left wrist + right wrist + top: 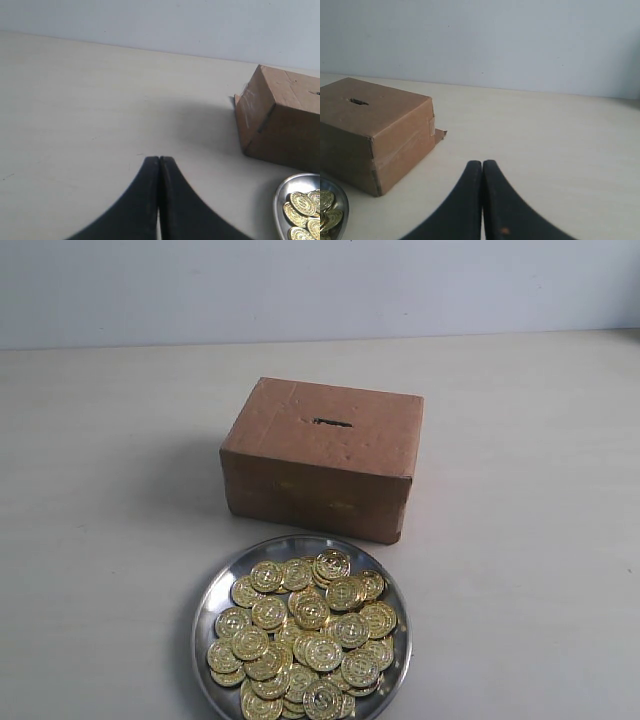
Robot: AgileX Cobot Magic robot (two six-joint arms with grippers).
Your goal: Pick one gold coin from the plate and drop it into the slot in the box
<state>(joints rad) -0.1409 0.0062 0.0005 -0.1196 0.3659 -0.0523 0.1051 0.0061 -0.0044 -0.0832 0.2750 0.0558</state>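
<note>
A round silver plate (214,592) heaped with several gold coins (310,633) sits at the front middle of the table. Just behind it stands the brown cardboard box (320,458), the dark slot (331,422) cut in its top face. Neither arm shows in the exterior view. My left gripper (159,159) is shut with nothing in it, over bare table, the box (280,120) and plate rim (278,197) off to one side. My right gripper (482,162) is also shut and empty, with the box (375,135), its slot (358,102) and the plate's edge (344,210) at the side.
The pale table (100,490) stretches bare on both sides of the box and plate, ending at a light wall (320,285) behind. A small torn flap of cardboard (440,133) sticks out at the box's base.
</note>
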